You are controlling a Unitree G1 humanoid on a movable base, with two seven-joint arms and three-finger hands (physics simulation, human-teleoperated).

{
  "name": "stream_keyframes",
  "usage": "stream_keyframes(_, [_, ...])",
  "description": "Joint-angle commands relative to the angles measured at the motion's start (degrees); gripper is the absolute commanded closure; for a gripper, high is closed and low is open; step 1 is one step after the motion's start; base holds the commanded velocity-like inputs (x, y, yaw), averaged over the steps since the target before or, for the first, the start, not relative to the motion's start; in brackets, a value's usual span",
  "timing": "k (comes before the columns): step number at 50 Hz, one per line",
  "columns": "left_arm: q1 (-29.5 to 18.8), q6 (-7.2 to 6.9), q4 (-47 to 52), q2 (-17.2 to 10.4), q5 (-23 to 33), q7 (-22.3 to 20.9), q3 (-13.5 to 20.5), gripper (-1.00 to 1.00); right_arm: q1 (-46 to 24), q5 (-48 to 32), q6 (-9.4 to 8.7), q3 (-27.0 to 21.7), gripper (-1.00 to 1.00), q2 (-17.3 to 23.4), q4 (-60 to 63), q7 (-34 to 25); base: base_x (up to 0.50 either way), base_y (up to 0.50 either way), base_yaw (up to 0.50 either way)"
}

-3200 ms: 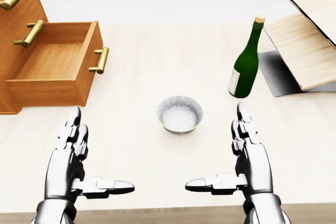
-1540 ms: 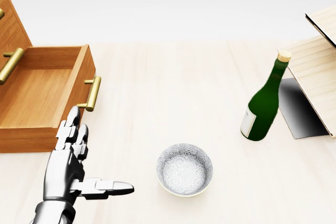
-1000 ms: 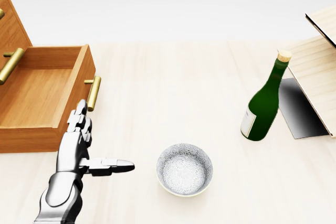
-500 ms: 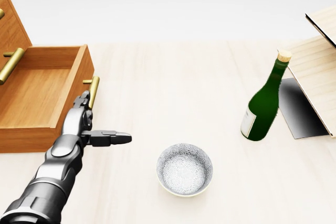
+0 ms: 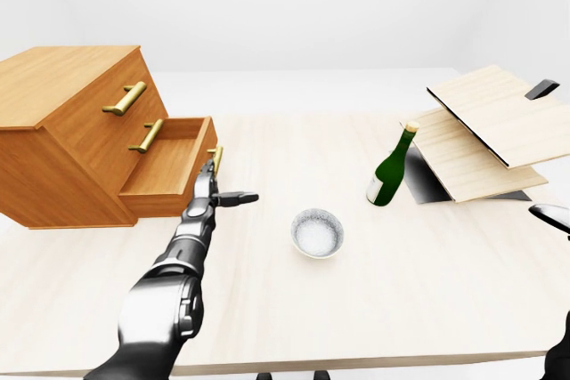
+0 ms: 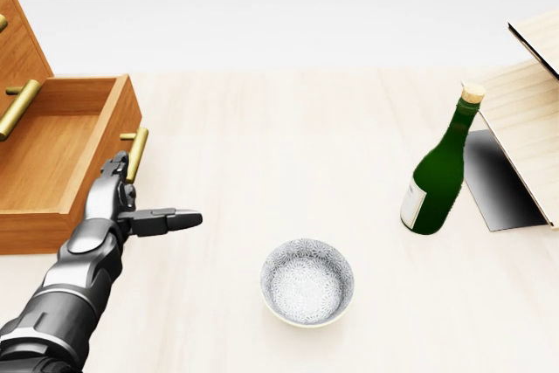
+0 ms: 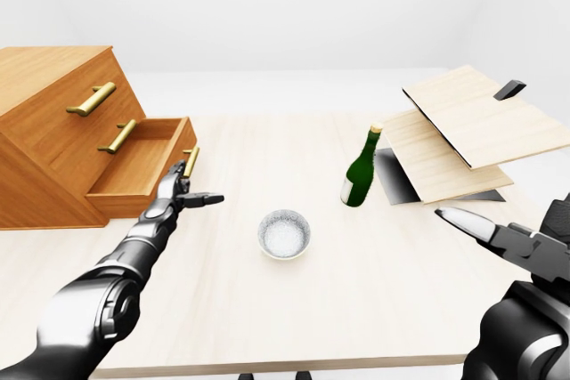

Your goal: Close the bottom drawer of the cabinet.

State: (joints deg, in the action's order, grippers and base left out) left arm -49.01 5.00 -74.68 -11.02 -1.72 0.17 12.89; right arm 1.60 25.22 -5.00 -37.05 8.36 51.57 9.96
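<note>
Fingers spread, my left hand (image 6: 118, 198) presses the brass-handled wooden bottom drawer (image 6: 61, 159), which is yet partly open.

Matt wood cabinet (image 5: 62, 131), brass handle (image 6: 133, 155), glossy glass bottle (image 6: 439, 172), metallic left robot hand (image 6: 122, 207).
</note>
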Motion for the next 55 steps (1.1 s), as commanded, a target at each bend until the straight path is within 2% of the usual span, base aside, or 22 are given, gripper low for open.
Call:
stream_keyframes(1, [-1.26,0.00,-2.70,-2.16,-2.17,0.67,2.16,-1.00,-0.20,-0.04,0.00,-0.01,-1.00,0.18,-0.16,0.03,0.01,0.00,0.00])
stream_keyframes(12, [-1.32,-0.10,-3.03,-5.91,-2.81,2.93,4.37,-1.00,-0.40,-0.47,0.00,0.52,-1.00,0.23,-0.24,0.17,0.00,0.00,0.00])
stream_keyframes(27, [-0.38,-0.52,-3.24,-8.92,-1.19,4.61,5.27,-1.00,-0.16,-0.86,0.00,0.81,-1.00,-0.19,0.10,0.08,0.00,0.00,0.00])
stream_keyframes(30, [0.34,0.00,-3.30,-9.61,0.95,5.60,4.47,-1.00,-0.14,-1.10,0.00,0.98,-1.00,-0.29,-0.32,-0.09,0.00,0.00,0.00])
stream_keyframes(42, [2.94,0.00,-3.61,-13.56,10.64,8.14,3.54,-1.00,-0.19,-1.27,0.00,1.14,-1.00,-0.31,0.08,-0.04,0.00,0.00,0.00])
stream_keyframes(43, [3.37,0.00,-3.65,-14.25,12.70,9.18,2.55,-1.00,-0.09,-1.24,0.00,1.09,-1.00,-0.37,0.18,-0.09,0.00,0.00,0.00])
stream_keyframes(54, [6.12,0.00,-3.98,-17.64,23.58,11.92,1.08,-1.00,-0.44,-1.80,0.00,1.56,-1.00,-0.24,0.16,-0.03,0.00,0.00,0.00])
stream_keyframes(55, [6.38,0.00,-4.09,-18.44,26.31,12.85,-0.30,-1.00,-0.51,-1.97,0.00,1.73,-1.00,-0.26,-0.01,-0.01,0.00,0.00,0.00])
